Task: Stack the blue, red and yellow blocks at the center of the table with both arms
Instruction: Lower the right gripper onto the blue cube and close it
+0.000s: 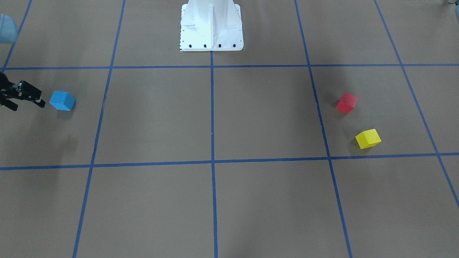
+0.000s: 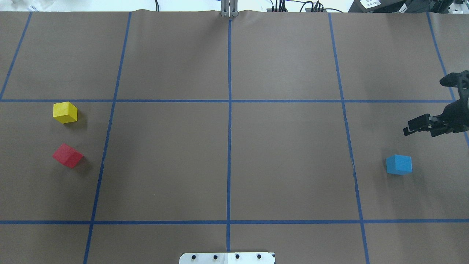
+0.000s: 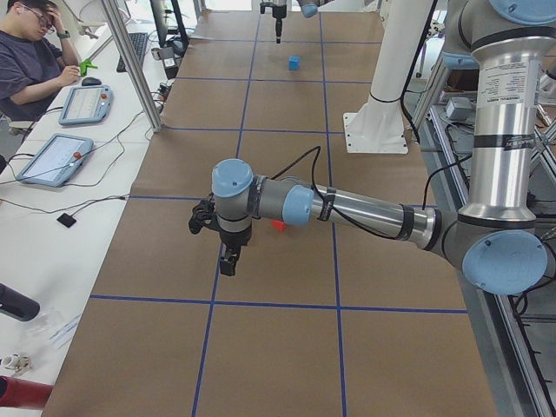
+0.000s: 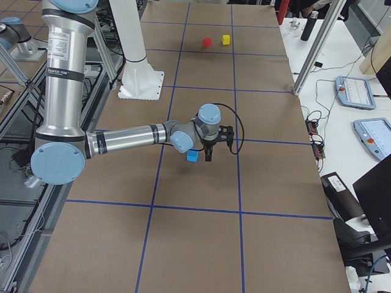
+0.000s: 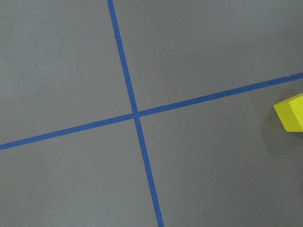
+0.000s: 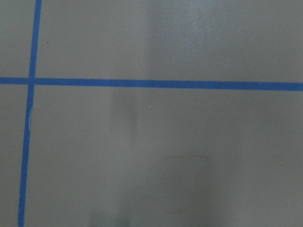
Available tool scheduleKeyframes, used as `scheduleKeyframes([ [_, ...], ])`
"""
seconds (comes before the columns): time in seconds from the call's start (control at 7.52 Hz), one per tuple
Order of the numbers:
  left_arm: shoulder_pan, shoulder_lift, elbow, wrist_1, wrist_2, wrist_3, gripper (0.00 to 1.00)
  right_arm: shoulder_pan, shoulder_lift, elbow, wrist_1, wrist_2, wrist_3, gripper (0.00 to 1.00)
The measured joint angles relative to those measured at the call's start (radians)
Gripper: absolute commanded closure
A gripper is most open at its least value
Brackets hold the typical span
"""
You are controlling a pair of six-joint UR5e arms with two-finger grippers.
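Nothing's stacked yet, and the centre [image 2: 229,161] of your table [image 2: 285,55] holds no block. Your right fingers [image 1: 37,101] are apart near the blue block [image 2: 399,164] at right; left fingers [image 3: 228,261], can't tell. Red block [image 2: 67,156] and yellow block [image 2: 65,112] sit together at left, all three moves to go.

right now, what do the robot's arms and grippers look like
The left arm and right arm are silver-grey tubes with pale blue round joint caps. Each has a printed label on its upright segment and a black cable near the wrist. The left gripper and right gripper are black and two-fingered.
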Motion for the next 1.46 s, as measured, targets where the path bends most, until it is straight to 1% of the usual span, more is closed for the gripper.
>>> scheduleKeyframes([
  [0.13, 0.000, 0.000, 0.000, 0.000, 0.000, -0.010, 0.00, -0.057, -0.005, 0.017, -0.003, -0.033, 0.047, 0.00],
  [0.4, 0.000, -0.001, -0.001, 0.000, 0.000, -0.021, 0.00, -0.111, -0.013, 0.026, -0.024, -0.057, 0.074, 0.00],
  [0.93, 0.000, -0.001, -0.002, -0.001, -0.002, -0.024, 0.00, -0.140, -0.058, 0.024, -0.043, -0.065, 0.044, 0.01],
  [1.46, -0.001, 0.000, 0.003, 0.001, -0.058, -0.024, 0.00, -0.174, -0.062, 0.017, -0.049, -0.083, 0.036, 0.00],
])
